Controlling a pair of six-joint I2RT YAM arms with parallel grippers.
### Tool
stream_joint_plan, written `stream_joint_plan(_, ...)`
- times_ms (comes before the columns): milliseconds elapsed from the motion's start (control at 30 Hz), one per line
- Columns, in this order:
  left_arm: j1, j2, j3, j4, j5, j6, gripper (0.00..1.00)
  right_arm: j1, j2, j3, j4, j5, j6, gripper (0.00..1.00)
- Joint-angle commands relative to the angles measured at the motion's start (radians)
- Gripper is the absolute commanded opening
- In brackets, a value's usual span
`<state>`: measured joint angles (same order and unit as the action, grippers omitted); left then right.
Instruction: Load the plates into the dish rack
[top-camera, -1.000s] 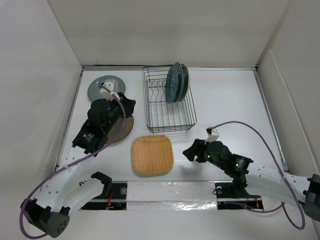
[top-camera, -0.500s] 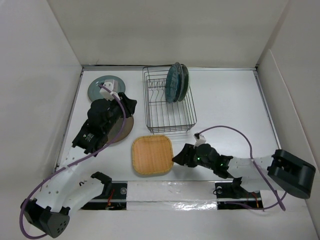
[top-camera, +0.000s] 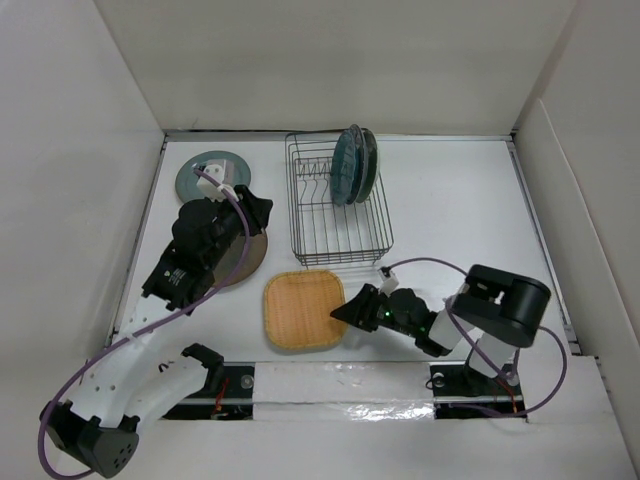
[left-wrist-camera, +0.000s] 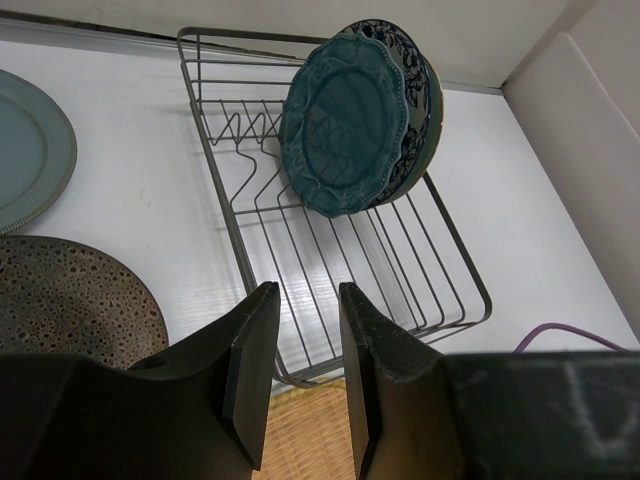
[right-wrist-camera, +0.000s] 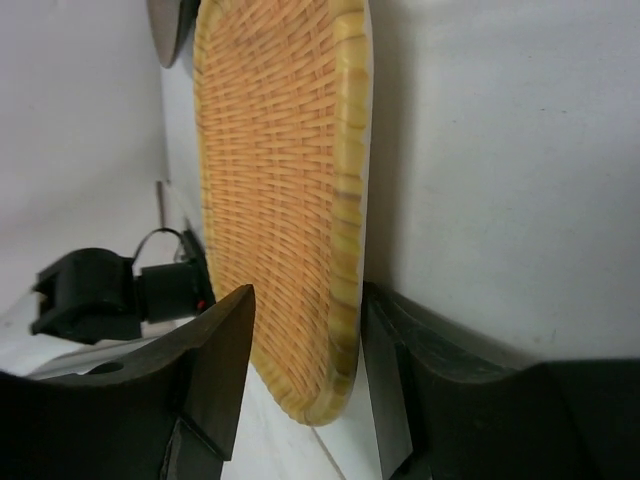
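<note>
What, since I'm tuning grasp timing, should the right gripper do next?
Probably close the right gripper: its open jaws straddle the rim of the orange woven plate, so a pinch should secure it for lifting.

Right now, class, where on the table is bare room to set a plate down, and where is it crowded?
Free: the wide table patch between the rack and the right wall. Crowded: left and near side of the rack, with the grey plate, brown plate and orange plate.
</note>
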<state>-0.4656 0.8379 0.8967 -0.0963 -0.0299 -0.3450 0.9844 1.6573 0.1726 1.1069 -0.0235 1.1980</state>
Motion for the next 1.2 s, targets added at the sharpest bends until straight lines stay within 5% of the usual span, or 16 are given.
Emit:
stream_joint_plan(0, -0.005, -0.028, 0.011, 0.041, -0.010, 0.008, 0.28, -0.018, 0.154, -0.061, 0.173, -0.035, 0.032, 0.51)
stream_joint_plan(200, -0.005, -0.028, 0.015, 0.038, -0.013, 0.008, 0.28, -0.018, 0.271, -0.076, 0.291, -0.029, 0.061, 0.28)
stream_joint_plan(400, -0.005, -0.031, 0.015, 0.038, -0.019, 0.006, 0.28, 0.003, 0.026, -0.071, 0.013, 0.019, 0.005, 0.00)
stream_joint_plan(467, -0.005, -0.031, 0.016, 0.038, -0.021, 0.008, 0.28, 0.051, -0.086, -0.044, -0.162, 0.060, -0.020, 0.00)
stream_joint_plan(600, -0.005, -0.031, 0.016, 0.040, -0.019, 0.008, 0.28, 0.166, -0.381, 0.154, -0.858, 0.271, -0.135, 0.00)
stream_joint_plan(900, -0.005, -0.022, 0.019, 0.036, -0.033, 0.011, 0.28, 0.224, -0.741, 0.442, -1.381, 0.352, -0.342, 0.00)
stream_joint_plan(1167, -0.005, 0.026, 0.022, 0.023, 0.010, -0.009, 0.31, 0.111, -0.766, 0.850, -1.504, 0.467, -0.598, 0.00)
